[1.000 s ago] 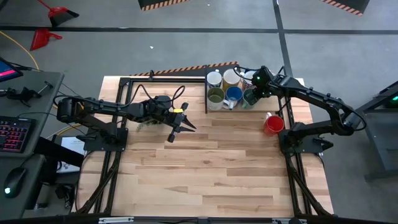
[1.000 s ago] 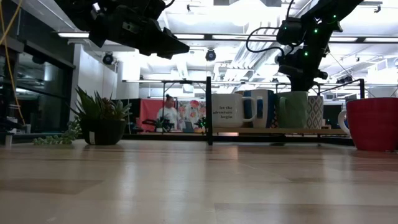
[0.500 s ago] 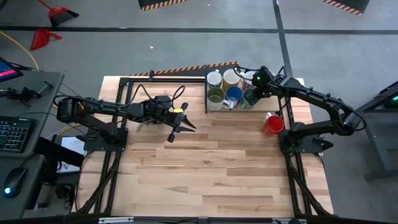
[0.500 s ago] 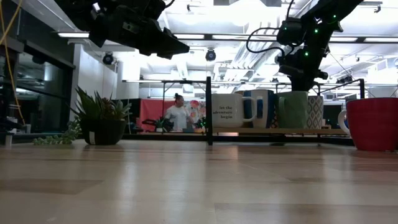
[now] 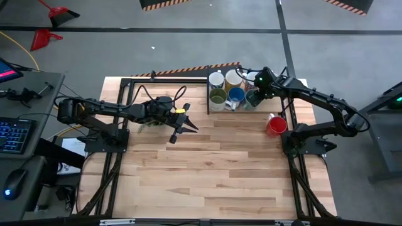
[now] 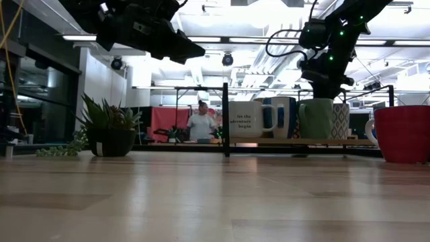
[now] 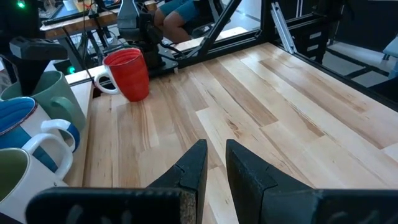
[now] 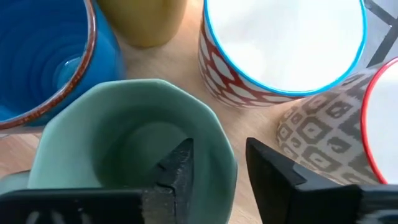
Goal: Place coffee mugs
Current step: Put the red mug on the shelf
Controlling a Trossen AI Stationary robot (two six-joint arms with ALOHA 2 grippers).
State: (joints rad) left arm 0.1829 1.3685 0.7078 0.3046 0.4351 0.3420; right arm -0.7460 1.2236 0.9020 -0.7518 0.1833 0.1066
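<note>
Right gripper at upper right of the high view, over the cluster of coffee mugs at the far edge of the bench. Jaws astride the rim of the teal green mug: one finger inside the cup, the other finger outside its wall, a gap visible between finger and wall, so open, not clamped. Beside the teal mug in the right wrist view: blue mug, red-and-white patterned mug with blue rim, grey patterned mug. Seen from above, also olive green mug, white mug and cream mug in the same group. Red mug alone, apart from the cluster, lower right of it, near the right arm's base. Left gripper left of centre in the high view, above bare bench, jaws nearly closed with a narrow slit, holding nothing. Potted plant at left in the low view.
</note>
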